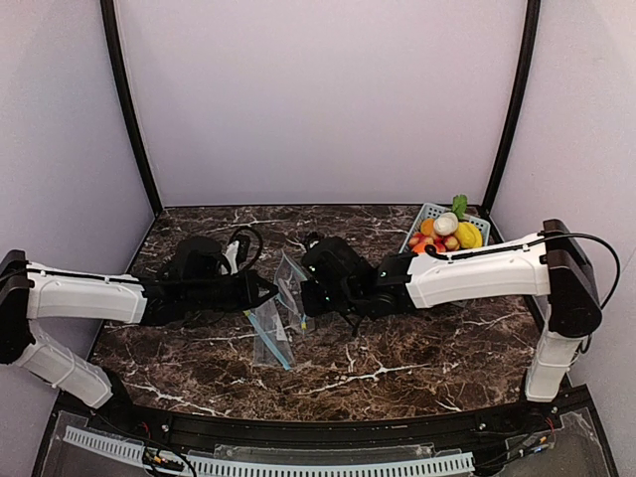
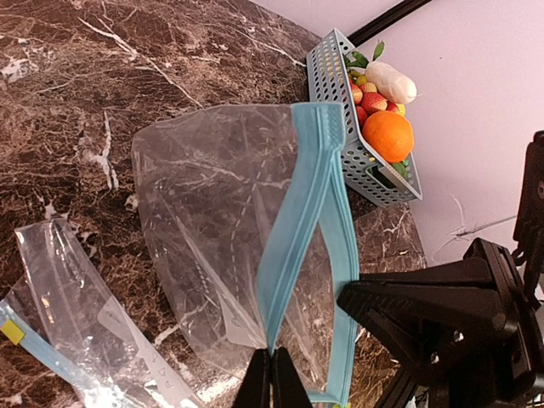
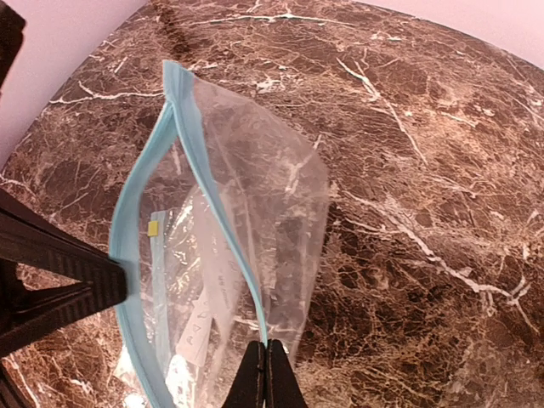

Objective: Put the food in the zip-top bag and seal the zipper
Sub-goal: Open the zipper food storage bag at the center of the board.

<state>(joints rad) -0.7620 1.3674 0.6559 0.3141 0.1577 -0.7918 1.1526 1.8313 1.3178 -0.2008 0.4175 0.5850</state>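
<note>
Dark veined marble table (image 1: 397,358), lilac walls (image 1: 318,99). At centre, the left gripper (image 2: 272,374) and the right gripper (image 3: 265,370) each pinch tight on one blue lip of the zip-top bag (image 1: 291,276) (mouth spread apart). The food (image 1: 447,232) sits in a basket (image 1: 427,211) at 1 o'clock.

There are two zip-top bags (image 1: 291,280), one basket (image 2: 333,85), several orange and red balls (image 2: 388,136), one white oblong (image 2: 391,82) and one yellow oblong (image 1: 467,236).

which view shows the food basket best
Left wrist: the basket is large in frame, with orange and white piece clear. Top external shows it small in the far right corner; right wrist shows only the bag.
</note>
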